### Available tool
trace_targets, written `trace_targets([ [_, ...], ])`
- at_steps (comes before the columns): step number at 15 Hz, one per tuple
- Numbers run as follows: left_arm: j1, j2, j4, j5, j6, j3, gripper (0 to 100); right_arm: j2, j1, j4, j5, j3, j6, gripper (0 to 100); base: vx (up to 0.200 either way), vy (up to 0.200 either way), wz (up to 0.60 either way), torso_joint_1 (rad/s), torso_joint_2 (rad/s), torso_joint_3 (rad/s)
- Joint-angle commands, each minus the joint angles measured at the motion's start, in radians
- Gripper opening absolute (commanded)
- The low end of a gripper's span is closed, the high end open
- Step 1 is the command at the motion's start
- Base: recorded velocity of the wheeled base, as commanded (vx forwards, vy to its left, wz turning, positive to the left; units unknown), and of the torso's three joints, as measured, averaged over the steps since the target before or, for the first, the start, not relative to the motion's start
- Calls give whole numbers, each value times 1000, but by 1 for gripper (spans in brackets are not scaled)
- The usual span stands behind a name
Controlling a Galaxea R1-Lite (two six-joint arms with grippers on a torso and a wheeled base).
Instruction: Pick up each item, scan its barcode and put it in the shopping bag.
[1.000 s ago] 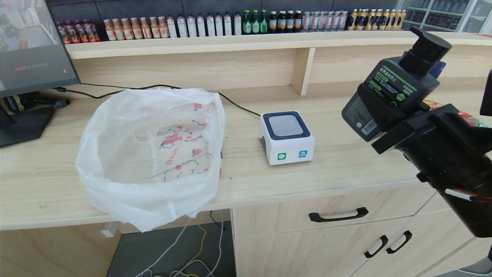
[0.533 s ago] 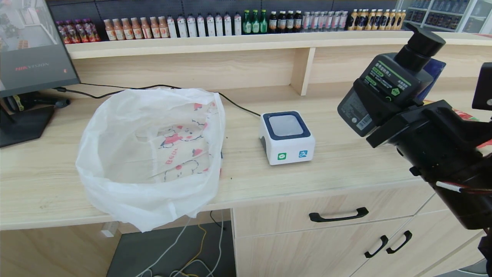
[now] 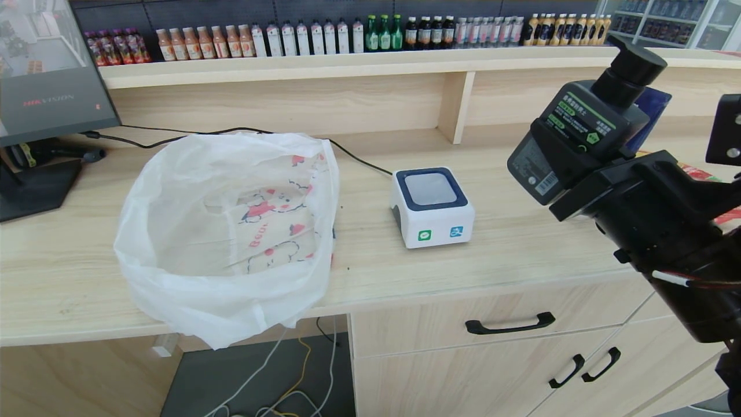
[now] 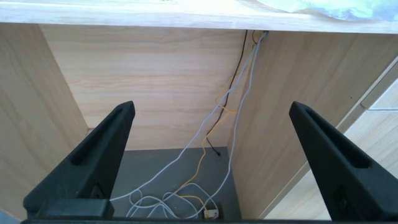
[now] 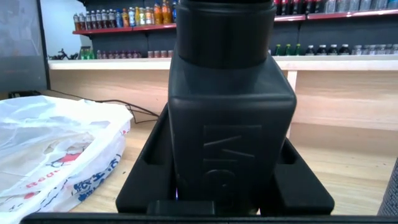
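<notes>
My right gripper (image 3: 584,174) is shut on a black square bottle (image 3: 579,136) with a round black cap, held tilted above the counter to the right of the scanner. A barcode label on the bottle's lower side faces left and down. In the right wrist view the black bottle (image 5: 230,130) stands between the fingers (image 5: 146,168). The white cube scanner (image 3: 431,207) with a dark-rimmed window sits mid-counter. The white shopping bag (image 3: 231,231) lies open at the counter's left front, a printed pattern on it. My left gripper (image 4: 211,162) is open, below the counter, facing cables on the floor.
A monitor on a black stand (image 3: 40,110) and a handheld scanner (image 3: 58,153) occupy the far left. A cable (image 3: 231,132) runs behind the bag to the scanner. A raised shelf (image 3: 359,63) backs the counter. Colourful packets (image 3: 709,176) lie behind the right arm. Drawers (image 3: 509,324) sit below.
My right gripper carried the black bottle a little to the left, toward the scanner. The bag and scanner stayed put.
</notes>
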Motion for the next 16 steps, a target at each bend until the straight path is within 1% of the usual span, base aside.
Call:
trace_targets([
  [1,0,0,0,0,0,0,100,5,1,-1,1,-3,0,0,0,200,0,-2,2,2],
  [16,1,0,0,0,-4,0,100,22,6,-1,2,-15,1,0,0,200,0,1,4,3],
])
